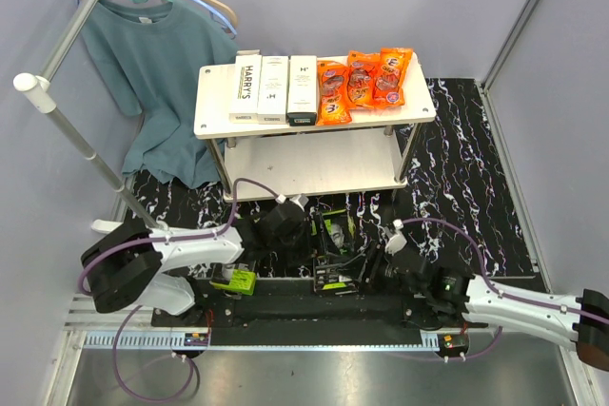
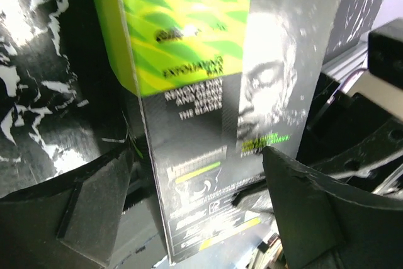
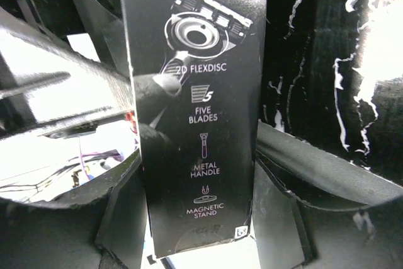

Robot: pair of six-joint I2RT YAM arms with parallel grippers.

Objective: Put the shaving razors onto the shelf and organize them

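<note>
R tool [image 3: 196, 143] straddles black razor box [image 3: 195, 61], long axis along its reach; can't tell if clenched. L tool [image 2: 196, 155] released astride lime-label box [image 2: 189, 61]; shelf [image 1: 314, 168] lies beyond.

Three white razor boxes [image 1: 273, 89] lie side by side on the shelf's [image 1: 214, 126] top board, at its 9 o'clock end. Two black razor boxes [image 1: 335, 235] with green labels sit at its 6 o'clock.

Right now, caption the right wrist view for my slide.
Right gripper straddling a black five-blade razor box.
</note>
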